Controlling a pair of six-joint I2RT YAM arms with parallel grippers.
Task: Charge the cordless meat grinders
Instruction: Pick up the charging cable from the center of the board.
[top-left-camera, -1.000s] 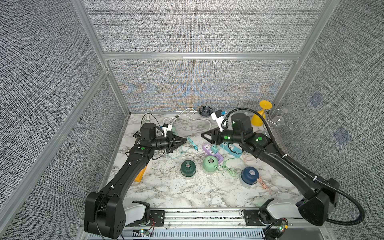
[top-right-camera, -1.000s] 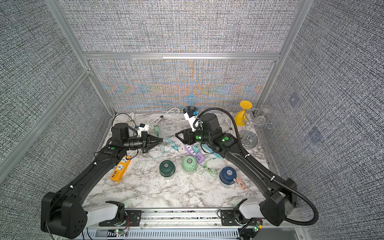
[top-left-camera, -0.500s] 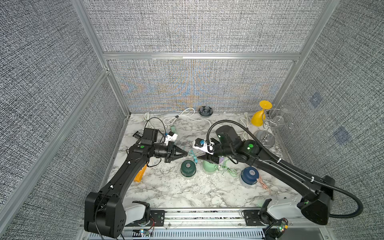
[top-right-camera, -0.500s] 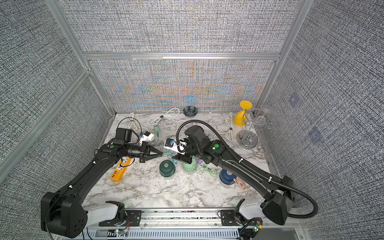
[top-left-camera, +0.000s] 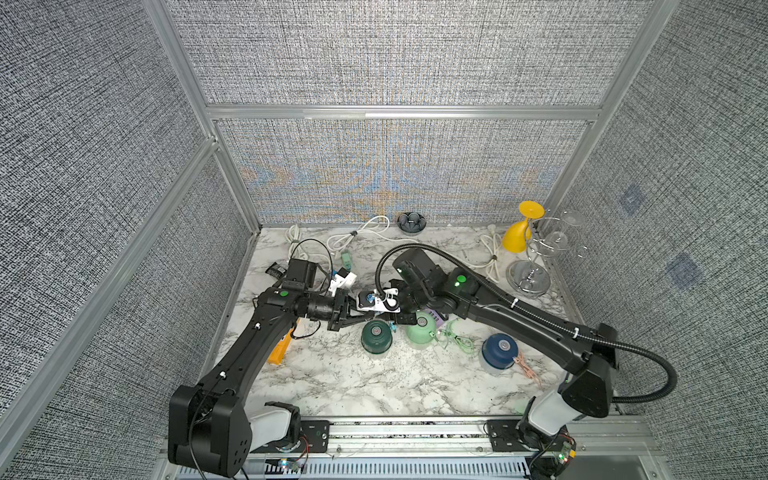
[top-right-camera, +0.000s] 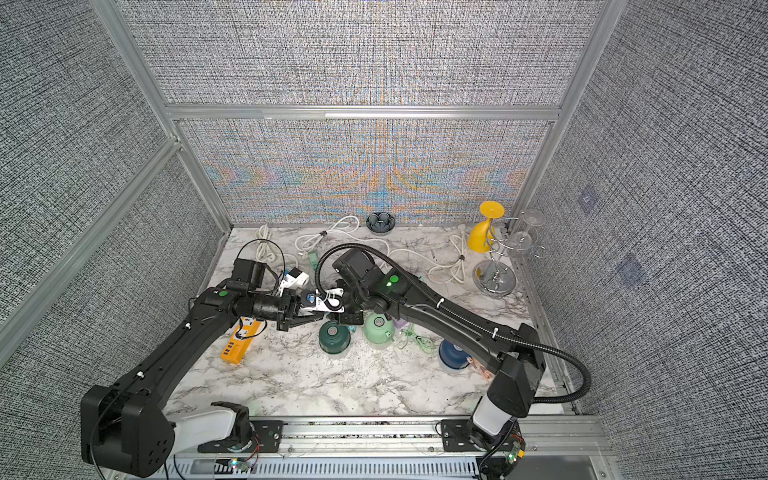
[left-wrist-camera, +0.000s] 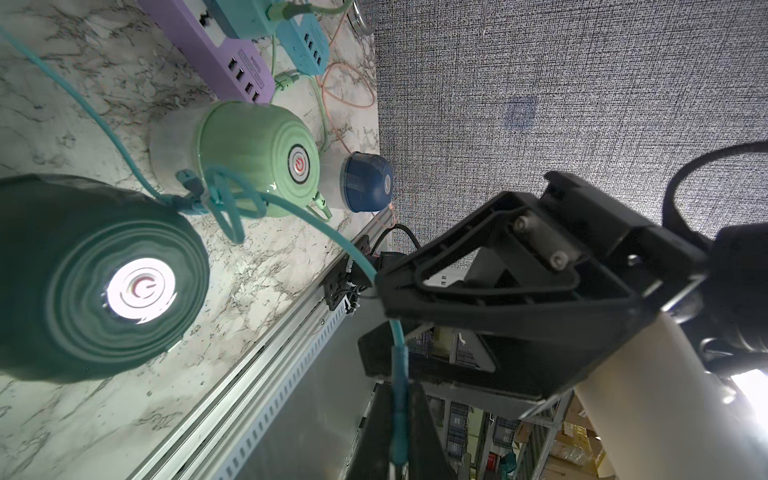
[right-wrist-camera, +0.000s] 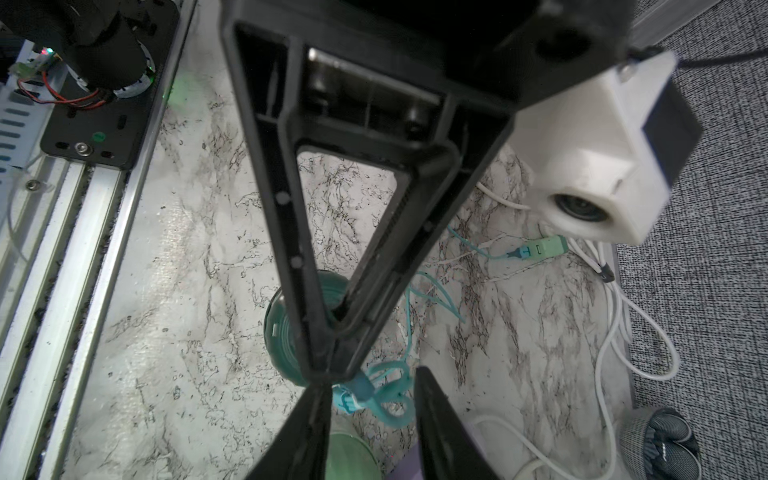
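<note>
In both top views the right arm (top-left-camera: 498, 316) covers all but a corner of the purple power strip (top-left-camera: 437, 315), and in a top view it hides part of the navy blue grinder (top-right-camera: 451, 355). In the left wrist view the dark green grinder (left-wrist-camera: 83, 274) is blurred and cut by the picture's edge. In the right wrist view it sits mostly behind the left gripper (right-wrist-camera: 328, 368), while the mint green grinder (right-wrist-camera: 353, 457) is cut off at the edge.

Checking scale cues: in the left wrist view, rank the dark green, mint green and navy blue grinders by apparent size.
dark green grinder
mint green grinder
navy blue grinder
Camera nearness drives this; true sizes may match.
</note>
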